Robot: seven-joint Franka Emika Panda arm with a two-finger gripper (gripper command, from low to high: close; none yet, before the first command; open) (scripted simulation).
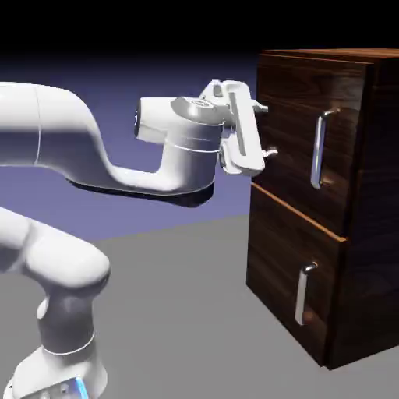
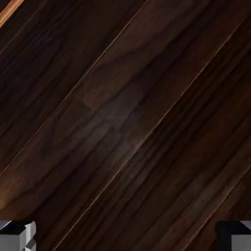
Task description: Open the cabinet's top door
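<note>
Gripper (image 1: pixel 267 130) spread wide, empty, at the top door's (image 1: pixel 300 148) left edge; I judge I'm approaching, handle (image 1: pixel 319 150) next.

the arm (image 1: pixel 70 148) is glossy white, built of fat rounded segments, with a grey-rimmed round cap at the wrist. the gripper (image 1: pixel 269 128) is a flat white block with small grey fingertips (image 2: pixel 17 235); a blue glow marks the base.

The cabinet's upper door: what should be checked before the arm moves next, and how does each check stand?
1. Gripper open: ok.
2. Nothing held between the fingers: ok.
3. Top door shut: ok.
4. Fingers around the door's handle: not ok; they stand near the cabinet front's left edge, the handle further right.
5. Handle in the hand view: not ok, only dark wood.
6. Fingers touching the wood: cannot tell.
</note>
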